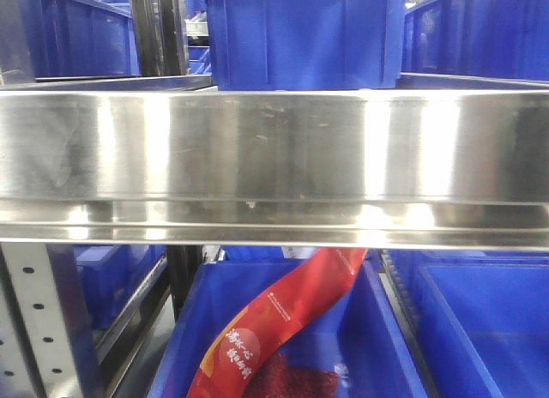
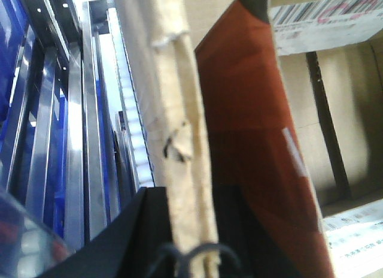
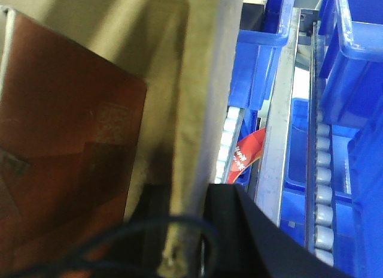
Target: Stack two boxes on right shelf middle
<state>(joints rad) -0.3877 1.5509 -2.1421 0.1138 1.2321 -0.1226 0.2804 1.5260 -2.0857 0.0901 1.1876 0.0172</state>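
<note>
In the left wrist view a brown cardboard box wall [image 2: 179, 110] with a frayed, peeling edge runs up from my left gripper [image 2: 191, 230], which is shut on it. A dark red-brown panel [image 2: 251, 140] lies on the box's inner side. The right wrist view has my right gripper [image 3: 185, 230] shut on a cardboard box wall [image 3: 203, 80] too, with a red-brown panel [image 3: 60, 140] to its left. I cannot tell whether both walls belong to one box. The shelf's shiny steel front lip [image 1: 274, 158] fills the front view, where no box or gripper shows.
Blue bins [image 1: 309, 29] stand on the board above the lip. Below it a blue bin [image 1: 197, 329] holds a red packet [image 1: 283, 312]. A perforated upright [image 1: 34, 321] is at lower left. Cardboard with a barcode label [image 2: 323, 20] sits to the right. Roller tracks [image 3: 320, 170] run between blue bins.
</note>
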